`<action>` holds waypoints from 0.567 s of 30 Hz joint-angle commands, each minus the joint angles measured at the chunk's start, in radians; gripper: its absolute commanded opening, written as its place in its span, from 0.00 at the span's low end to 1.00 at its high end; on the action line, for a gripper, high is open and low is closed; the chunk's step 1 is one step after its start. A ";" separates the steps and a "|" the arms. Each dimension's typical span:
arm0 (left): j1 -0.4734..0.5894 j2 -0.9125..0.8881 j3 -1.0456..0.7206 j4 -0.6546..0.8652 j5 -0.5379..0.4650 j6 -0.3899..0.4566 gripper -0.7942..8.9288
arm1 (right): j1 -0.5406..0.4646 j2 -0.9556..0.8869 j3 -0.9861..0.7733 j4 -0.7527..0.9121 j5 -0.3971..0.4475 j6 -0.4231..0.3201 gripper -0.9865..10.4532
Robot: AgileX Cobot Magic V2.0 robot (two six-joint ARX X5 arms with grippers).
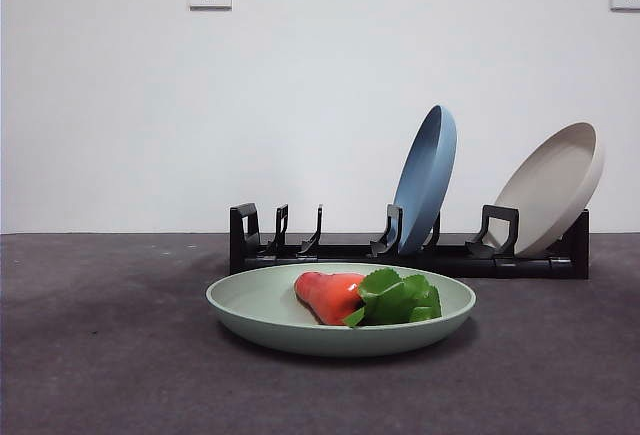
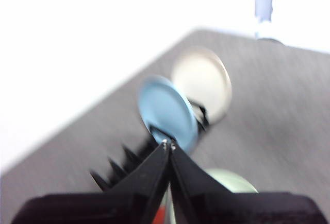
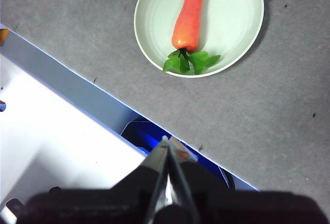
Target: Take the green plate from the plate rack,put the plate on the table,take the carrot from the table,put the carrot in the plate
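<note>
The green plate point(image 1: 270, 310) lies flat on the table point(image 1: 90, 355) in front of the plate rack point(image 1: 330, 251). The carrot point(image 1: 330, 295) lies in the plate with its green leaves to the right. The right wrist view shows the plate point(image 3: 227, 23) and carrot point(image 3: 189, 13) from above. My right gripper point(image 3: 168, 141) is shut and empty, high above the table's near edge. My left gripper point(image 2: 168, 144) is shut and empty, raised above the rack point(image 2: 124, 162); a sliver of the green plate point(image 2: 234, 180) shows past its jaws. Neither gripper shows in the front view.
A blue plate point(image 1: 427, 177) and a beige plate point(image 1: 555, 187) stand tilted in the rack's right slots; both also show in the left wrist view, blue point(image 2: 167, 112) and beige point(image 2: 203, 82). The rack's left slots hold nothing. A white wall stands behind.
</note>
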 commanded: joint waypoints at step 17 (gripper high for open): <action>0.592 -0.707 -1.164 0.702 0.082 0.006 0.08 | 0.002 -0.002 0.000 0.004 0.003 -0.005 0.09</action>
